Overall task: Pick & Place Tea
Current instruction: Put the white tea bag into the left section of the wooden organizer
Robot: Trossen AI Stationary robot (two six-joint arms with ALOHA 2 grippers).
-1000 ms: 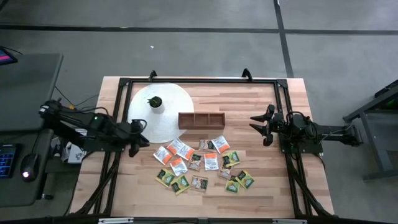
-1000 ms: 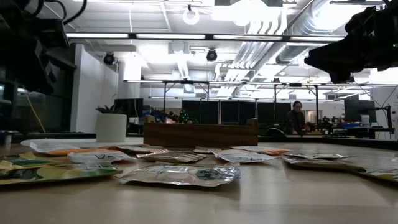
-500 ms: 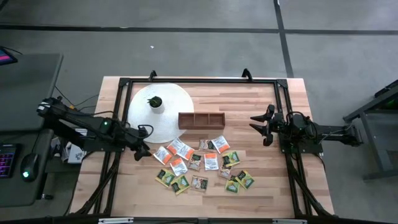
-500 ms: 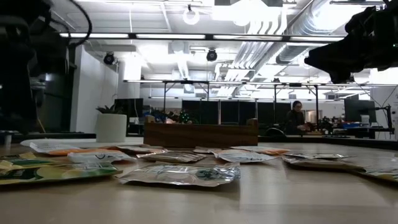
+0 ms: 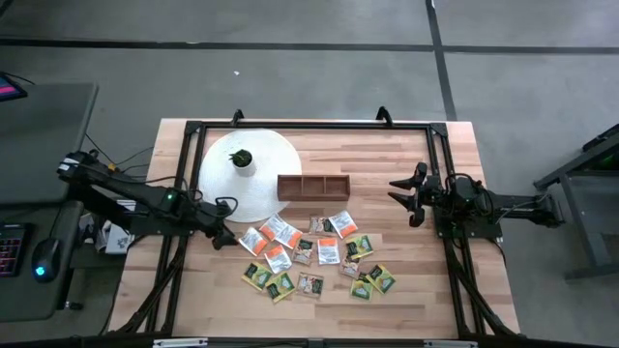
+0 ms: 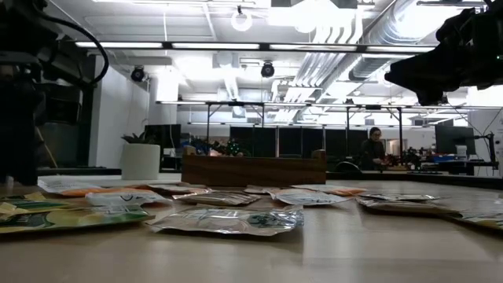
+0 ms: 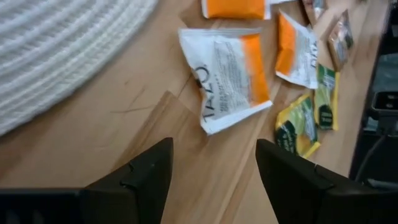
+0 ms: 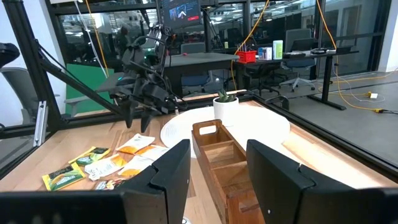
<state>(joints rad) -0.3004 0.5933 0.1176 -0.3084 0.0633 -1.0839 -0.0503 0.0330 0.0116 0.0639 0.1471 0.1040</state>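
Note:
Several small flat tea sachets [image 5: 314,253], orange-and-white, green-and-yellow and brownish, lie flat and scattered on the wooden table, near of the brown three-compartment box [image 5: 312,187]. My left gripper [image 5: 224,235] is open and low over the table, just left of the leftmost orange-and-white sachet [image 5: 252,240]. In the left wrist view that sachet [image 7: 230,78] lies ahead of the open fingers [image 7: 211,186], untouched. My right gripper [image 5: 404,193] waits open above the table's right side, pointing at the box [image 8: 217,155].
A large white round woven disc [image 5: 250,174] lies far-left of the sachets, with a small potted plant [image 5: 241,159] on it. A black frame [image 5: 309,125] runs around the table. Bare wood [image 5: 193,290] shows near-left. A person sits far back in the room [image 6: 375,149].
My left gripper has moved toward the table's near edge and down, from beside the white disc to a spot just left of the leftmost sachet, staying open. The sachets have not moved.

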